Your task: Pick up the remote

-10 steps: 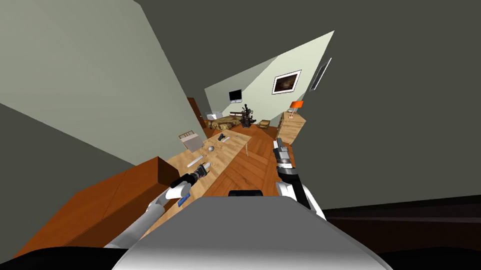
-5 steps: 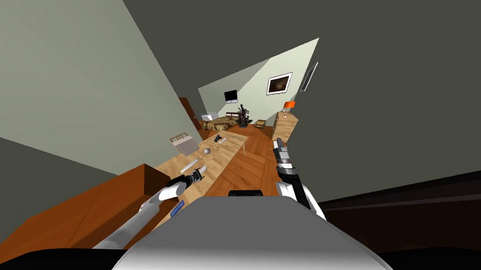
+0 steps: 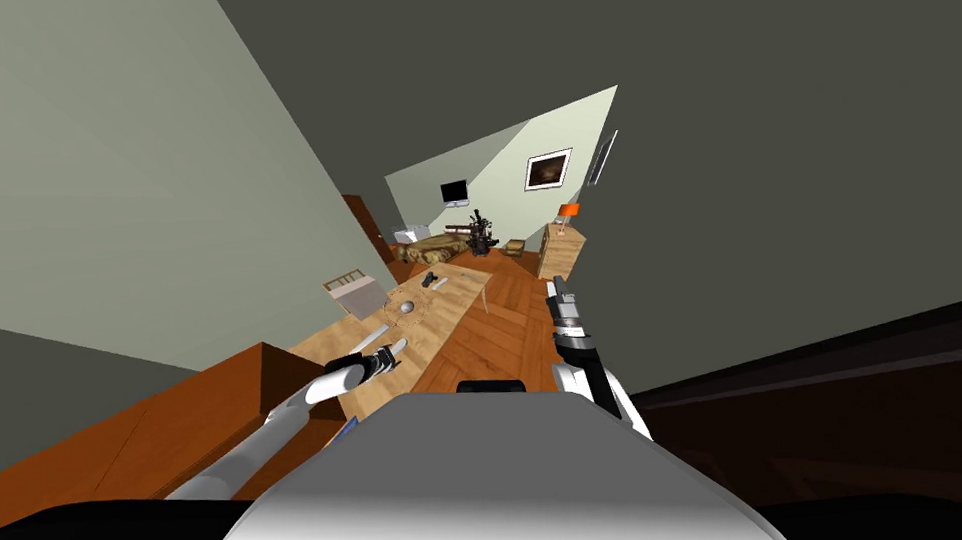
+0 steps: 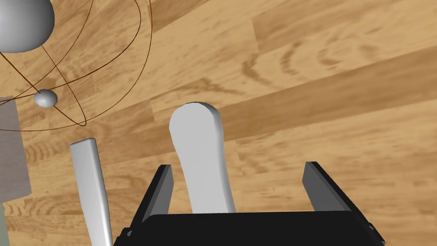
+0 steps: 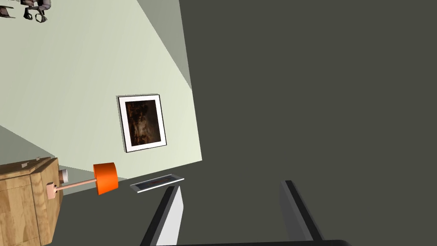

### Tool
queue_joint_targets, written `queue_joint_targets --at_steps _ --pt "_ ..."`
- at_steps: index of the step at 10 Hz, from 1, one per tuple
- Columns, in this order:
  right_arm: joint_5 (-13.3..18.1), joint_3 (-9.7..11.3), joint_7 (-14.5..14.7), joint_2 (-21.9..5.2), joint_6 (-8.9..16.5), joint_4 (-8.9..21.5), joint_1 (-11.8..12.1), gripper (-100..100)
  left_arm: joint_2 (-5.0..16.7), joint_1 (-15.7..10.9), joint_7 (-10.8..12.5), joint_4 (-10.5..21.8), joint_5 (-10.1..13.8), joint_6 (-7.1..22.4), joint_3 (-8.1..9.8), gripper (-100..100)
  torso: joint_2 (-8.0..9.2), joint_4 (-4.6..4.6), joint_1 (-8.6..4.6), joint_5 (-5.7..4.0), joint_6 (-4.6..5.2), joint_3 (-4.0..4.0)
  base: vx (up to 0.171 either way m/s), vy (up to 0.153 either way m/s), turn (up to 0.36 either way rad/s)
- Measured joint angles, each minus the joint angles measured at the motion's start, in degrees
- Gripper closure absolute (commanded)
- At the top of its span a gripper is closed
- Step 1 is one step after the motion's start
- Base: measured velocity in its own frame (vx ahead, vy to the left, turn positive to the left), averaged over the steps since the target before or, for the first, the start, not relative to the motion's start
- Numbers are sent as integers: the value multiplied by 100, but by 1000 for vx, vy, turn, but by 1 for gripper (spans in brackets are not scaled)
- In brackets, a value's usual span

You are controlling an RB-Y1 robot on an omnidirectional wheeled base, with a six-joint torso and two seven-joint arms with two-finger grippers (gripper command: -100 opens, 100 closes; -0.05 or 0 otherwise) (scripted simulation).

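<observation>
The remote (image 4: 197, 156) is a white, rounded, elongated body lying flat on the light wooden table (image 4: 324, 85). My left gripper (image 4: 239, 167) is open low over it. The remote lies between the fingers, close to the one finger (image 4: 164, 188) and well clear of the other. In the head view the left gripper (image 3: 392, 353) hovers over the near part of the table (image 3: 450, 308). My right gripper (image 3: 560, 285) is held up over the floor to the right, with its fingers (image 5: 173, 213) open and nothing between them.
A second slim white bar (image 4: 90, 183) lies beside the remote, outside the gripper. A grey sphere (image 4: 23, 21) with thin wire rings stands just beyond. A grey slatted seat (image 3: 355, 291) and a brown cabinet (image 3: 224, 411) flank the table; small dark items (image 3: 429, 280) lie at its far end.
The whole head view has slid left and rolled, so I have moved. My left gripper stays over the same part of the table. The right arm holds its pose.
</observation>
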Motion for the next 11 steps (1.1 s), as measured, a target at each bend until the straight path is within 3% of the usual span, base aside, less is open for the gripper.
queue_joint_targets --at_steps 2,6,8,11 --pt "0 0 0 0 0 0 0 0 131 -62 135 250 170 301 -6 -100 -2 0 3 0 0 -1 21 14 -43" --pt "0 0 0 0 0 0 0 0 263 -228 79 895 622 702 -77 -100 -3 0 3 0 4 -1 24 16 -130" --pt "0 0 0 0 0 0 0 0 365 -231 273 1025 677 990 -84 -100 -2 0 6 1 1 -1 27 27 -95" --pt "0 0 0 0 0 0 0 0 448 -313 367 1354 893 1377 -106 -100 -2 0 1 1 -1 -1 27 21 -117"
